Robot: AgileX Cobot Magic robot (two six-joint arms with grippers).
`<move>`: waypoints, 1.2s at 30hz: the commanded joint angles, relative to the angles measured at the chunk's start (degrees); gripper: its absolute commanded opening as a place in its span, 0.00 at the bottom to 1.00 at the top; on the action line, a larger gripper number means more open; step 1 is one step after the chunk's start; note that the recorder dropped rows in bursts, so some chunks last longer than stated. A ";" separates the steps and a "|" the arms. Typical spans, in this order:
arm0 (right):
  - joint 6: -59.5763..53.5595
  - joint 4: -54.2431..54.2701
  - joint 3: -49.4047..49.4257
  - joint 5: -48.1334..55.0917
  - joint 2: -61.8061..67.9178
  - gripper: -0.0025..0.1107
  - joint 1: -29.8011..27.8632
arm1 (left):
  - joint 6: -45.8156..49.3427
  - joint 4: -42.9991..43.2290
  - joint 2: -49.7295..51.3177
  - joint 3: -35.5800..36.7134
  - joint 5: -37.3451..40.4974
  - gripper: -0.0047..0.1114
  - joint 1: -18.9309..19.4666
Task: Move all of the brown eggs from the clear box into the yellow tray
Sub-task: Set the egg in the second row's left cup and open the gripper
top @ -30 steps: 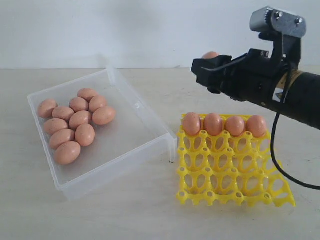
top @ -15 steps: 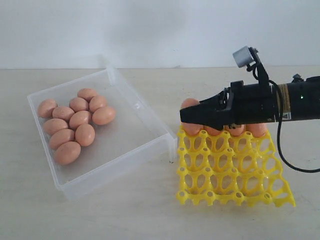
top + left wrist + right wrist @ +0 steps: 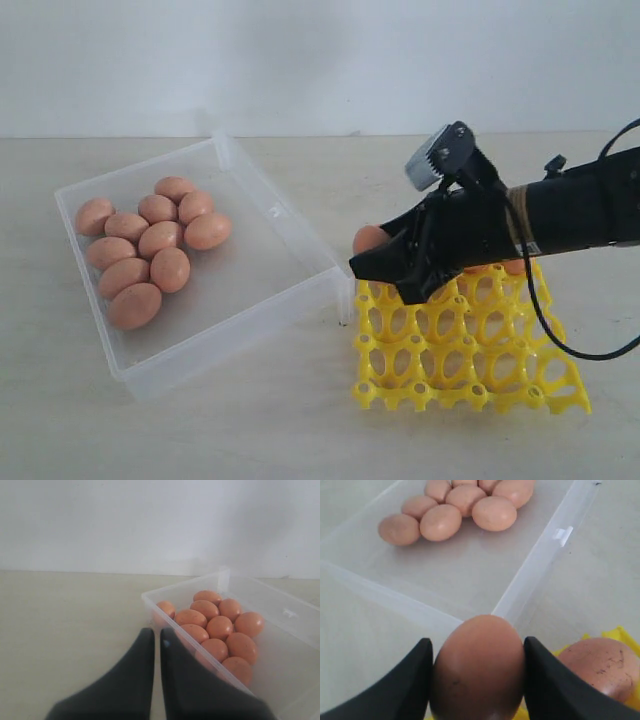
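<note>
While the right gripper (image 3: 380,262) hangs low over the tray's box-side edge, I log one egg (image 3: 477,670) in transit.
Box (image 3: 230,330) sits just beside the tray (image 3: 460,350), I judge to keep carries short; the remaining eggs (image 3: 150,240) cluster at its far end. Right jaws stand egg-wide, clamping the egg's sides so it can drop end-first into a cell. Left gripper (image 3: 155,645) waits outside the box, closed to a slit, empty. No legible writing anywhere.

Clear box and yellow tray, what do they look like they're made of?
Clear box: likely thin translucent plastic, faintly frosted; eggs show through its walls. Yellow tray: probably moulded plastic, smooth, slightly glossy; uniform bright colour, thin open lattice of cups.
</note>
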 commanded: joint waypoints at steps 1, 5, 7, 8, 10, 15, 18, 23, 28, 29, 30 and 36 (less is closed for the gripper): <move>-3.56 4.68 -0.28 10.37 -0.20 0.02 3.53 | -0.10 0.07 -0.20 0.15 -0.05 0.08 0.11; -3.40 5.21 -0.28 10.37 -0.20 0.02 3.53 | -0.10 0.07 -0.20 0.15 -0.05 0.08 0.11; -2.51 5.10 -0.28 10.37 -0.20 0.02 3.53 | -0.10 0.07 -0.20 0.15 -0.05 0.08 0.11; -2.51 4.99 -0.28 10.37 -0.20 0.02 3.53 | -0.10 0.07 -0.20 0.15 -0.05 0.08 0.11; -1.52 3.95 -0.28 10.37 -0.20 0.02 3.53 | -0.10 0.07 -0.20 0.15 -0.05 0.08 0.11; -0.81 3.56 -0.28 10.88 -0.20 0.02 3.53 | -0.10 0.07 -0.20 0.15 -0.05 0.08 0.11; -0.29 1.39 -0.28 13.17 -0.03 0.02 3.53 | -0.10 0.07 -0.20 0.15 -0.05 0.08 0.11; 0.29 1.63 -0.28 12.00 0.85 0.02 3.53 | -0.10 0.07 -0.20 0.15 -0.05 0.08 0.11; 0.29 1.63 -0.28 11.99 0.85 0.04 3.53 | -0.10 0.07 -0.20 0.15 -0.05 0.08 0.11; 0.29 1.63 -0.28 11.99 0.85 0.06 3.53 | -0.10 0.07 -0.20 0.15 -0.05 0.08 0.11; 0.44 1.63 -0.28 11.87 0.85 0.11 3.53 | -0.10 0.07 -0.20 0.15 -0.05 0.08 0.11; 0.91 1.63 -0.28 11.68 0.85 0.40 3.53 | -0.10 0.07 -0.20 0.15 -0.05 0.08 0.11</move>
